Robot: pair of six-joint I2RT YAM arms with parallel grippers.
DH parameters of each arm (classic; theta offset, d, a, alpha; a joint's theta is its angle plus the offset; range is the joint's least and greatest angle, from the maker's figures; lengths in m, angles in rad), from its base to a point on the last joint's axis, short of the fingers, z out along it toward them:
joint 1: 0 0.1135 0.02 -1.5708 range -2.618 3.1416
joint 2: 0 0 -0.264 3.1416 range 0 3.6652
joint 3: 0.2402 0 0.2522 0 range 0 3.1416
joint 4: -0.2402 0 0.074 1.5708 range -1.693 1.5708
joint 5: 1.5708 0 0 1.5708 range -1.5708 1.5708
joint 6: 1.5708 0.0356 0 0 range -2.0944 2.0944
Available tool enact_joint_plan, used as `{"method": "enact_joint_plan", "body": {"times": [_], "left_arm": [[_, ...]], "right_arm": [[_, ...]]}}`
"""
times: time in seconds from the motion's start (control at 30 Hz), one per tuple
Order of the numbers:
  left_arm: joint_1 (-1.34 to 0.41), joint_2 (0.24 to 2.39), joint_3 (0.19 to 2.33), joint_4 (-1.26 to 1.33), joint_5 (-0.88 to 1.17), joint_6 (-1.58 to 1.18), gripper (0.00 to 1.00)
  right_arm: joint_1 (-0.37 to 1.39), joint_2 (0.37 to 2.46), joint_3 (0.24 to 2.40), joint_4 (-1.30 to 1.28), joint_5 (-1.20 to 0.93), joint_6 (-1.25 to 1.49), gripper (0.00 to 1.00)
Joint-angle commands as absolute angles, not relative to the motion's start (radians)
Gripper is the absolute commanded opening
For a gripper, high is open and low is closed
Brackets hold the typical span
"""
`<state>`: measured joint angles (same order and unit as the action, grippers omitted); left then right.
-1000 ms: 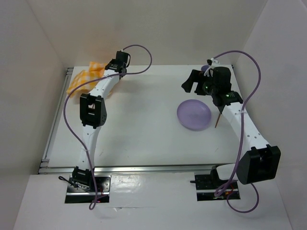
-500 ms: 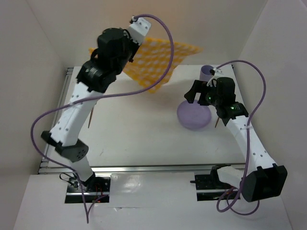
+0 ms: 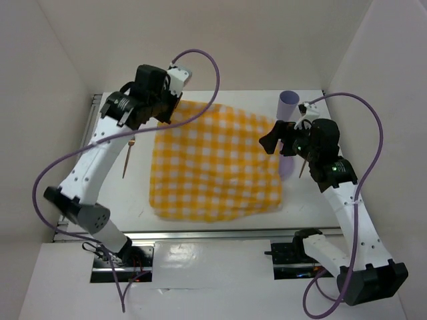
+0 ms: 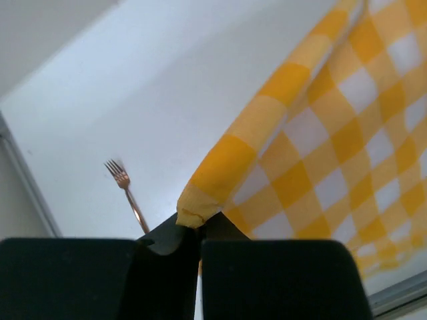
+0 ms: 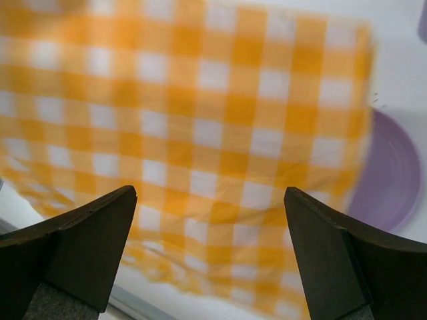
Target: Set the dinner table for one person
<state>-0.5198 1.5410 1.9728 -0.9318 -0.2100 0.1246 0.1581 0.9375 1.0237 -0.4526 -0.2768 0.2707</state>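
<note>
— Starting with the biggest thing: where is the dinner table (image 3: 137, 190)?

— It fills the view from above, white and flat, with metal rails along its left and near edges. Both arms reach out over it.

— And the cloth (image 3: 213, 163)?

— Yellow and white checks, spread over the middle of the table. Its far left corner is pinched in the left gripper (image 4: 199, 230), whose jaws are closed tight on the folded edge.

— What about the plate (image 5: 390, 180)?

— Purple, at the cloth's right edge and mostly covered by it. Only a curved part shows.

— The right gripper (image 5: 208, 200)?

— It hangs above the cloth's right side with its jaws wide apart and nothing between them.

— Any smaller things?

— A purple cup (image 3: 288, 103) stands upright near the far right corner, just beyond the cloth. A fork (image 4: 127, 190) lies on bare table left of the cloth. A thin brown utensil (image 3: 303, 167) lies right of the plate; I cannot tell its kind.
</note>
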Motion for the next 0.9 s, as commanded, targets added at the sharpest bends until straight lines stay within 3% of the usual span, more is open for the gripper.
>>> {"method": "enact_joint_plan", "body": {"times": [0.0, 0.17, 0.33, 0.5, 0.7, 0.83, 0.87], "left_arm": [[-0.35, 1.665, 1.959, -0.997, 0.039, -0.02, 0.0], [-0.074, 1.957, 1.939, -0.942, 0.153, -0.081, 0.0], [-0.003, 2.259, 2.1, -0.96, 0.275, -0.094, 0.0], [-0.003, 2.303, 2.1, -0.924, 0.262, -0.094, 0.0], [-0.003, 2.211, 1.971, -0.836, 0.244, -0.115, 0.0], [0.006, 2.186, 1.953, -0.827, 0.204, -0.133, 0.0], [0.006, 2.177, 1.953, -0.827, 0.192, -0.133, 0.0]], "right_arm": [[0.167, 0.966, 1.002, -0.465, -0.351, 0.265, 1.0], [0.167, 1.074, 0.98, -0.456, -0.364, 0.276, 1.0], [0.176, 1.141, 0.962, -0.456, -0.353, 0.276, 1.0], [0.205, 1.238, 0.971, -0.428, -0.351, 0.276, 1.0], [0.301, 1.437, 1.107, -0.382, -0.291, 0.304, 0.99], [0.314, 1.441, 1.065, -0.436, -0.236, 0.373, 0.87], [0.314, 1.425, 1.028, -0.422, -0.224, 0.392, 0.7]]}}
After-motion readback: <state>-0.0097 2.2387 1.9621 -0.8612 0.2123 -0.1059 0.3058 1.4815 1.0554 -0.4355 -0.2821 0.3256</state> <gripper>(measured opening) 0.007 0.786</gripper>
